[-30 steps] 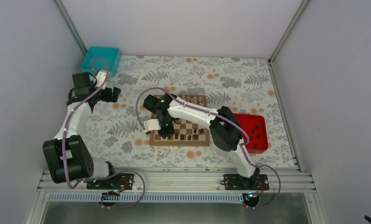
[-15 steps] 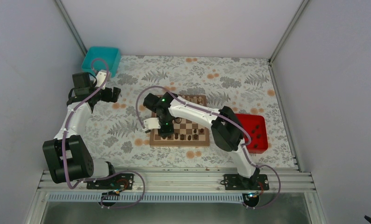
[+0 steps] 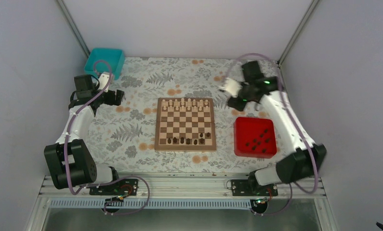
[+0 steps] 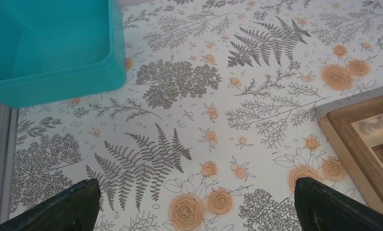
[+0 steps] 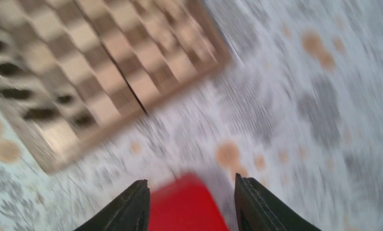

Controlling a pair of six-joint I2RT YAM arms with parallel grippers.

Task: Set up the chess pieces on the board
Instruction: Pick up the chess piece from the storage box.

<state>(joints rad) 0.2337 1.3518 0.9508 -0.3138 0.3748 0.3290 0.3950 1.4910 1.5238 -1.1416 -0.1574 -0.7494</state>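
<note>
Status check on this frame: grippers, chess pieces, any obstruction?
Left gripper open, empty, by the teal bin. Right gripper open, empty, near the red tray. Some chess pieces on the board, near rows; more in the tray. Board unobstructed.

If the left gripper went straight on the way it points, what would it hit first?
Probably the flowered tablecloth, between the teal bin and the chessboard; the left gripper has neither in its line.
</note>
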